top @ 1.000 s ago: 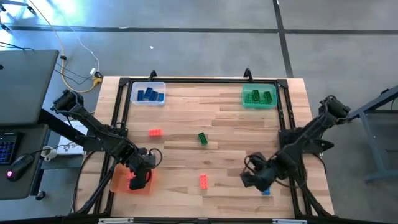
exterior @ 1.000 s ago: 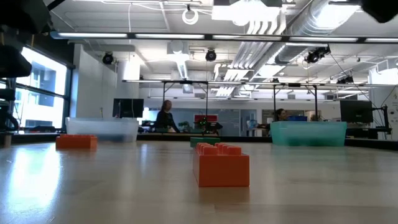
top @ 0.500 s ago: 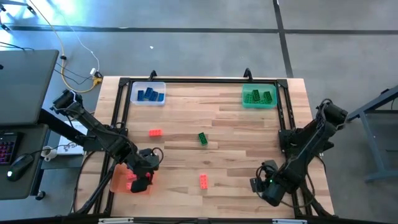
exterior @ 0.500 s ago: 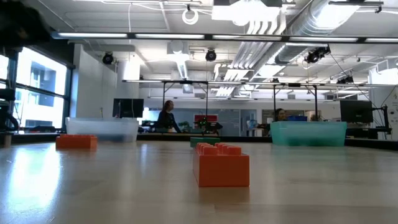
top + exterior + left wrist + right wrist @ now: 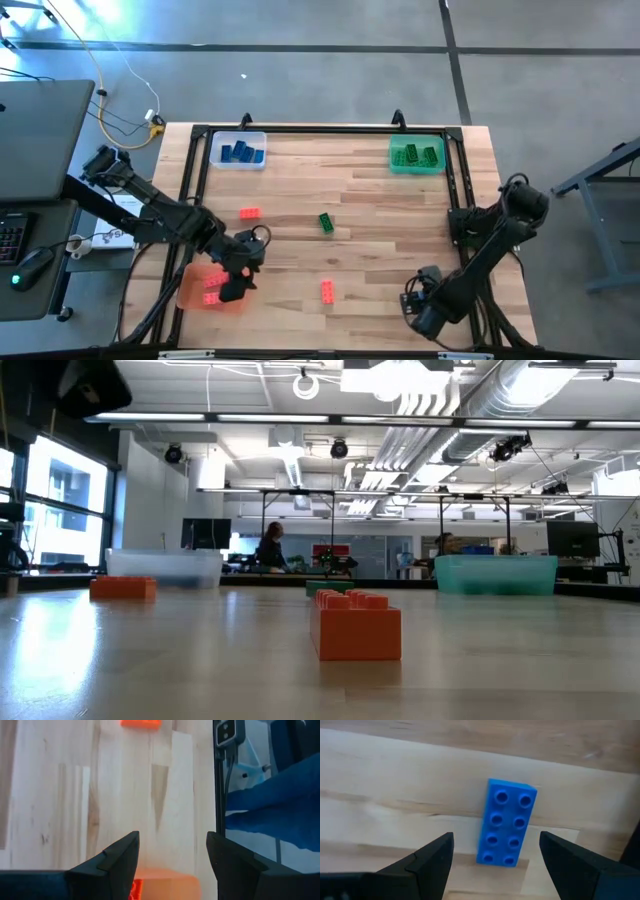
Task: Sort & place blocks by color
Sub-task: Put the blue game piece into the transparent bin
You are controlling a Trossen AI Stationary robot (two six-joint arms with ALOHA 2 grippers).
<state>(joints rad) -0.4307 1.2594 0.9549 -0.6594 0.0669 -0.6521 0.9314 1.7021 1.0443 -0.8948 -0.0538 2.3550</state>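
A blue block (image 5: 507, 822) is seen lying flat on the table (image 5: 395, 770), studs up, just ahead of the right gripper (image 5: 495, 862), whose jaws are spread wide and empty, the block's long axis running away from them. It is judged light, rigid and smooth-sided; it is best taken across its narrow width. The left gripper (image 5: 172, 865), likewise open and empty, is held over the orange tray (image 5: 165, 887).

Our two arms, matte black and slim-linked with rounded joint housings, black cables looped at the wrists, our left gripper (image 5: 232, 291) and right gripper (image 5: 420, 318) each ending in dark, angular, wedge-shaped fingers (image 5: 107, 865)
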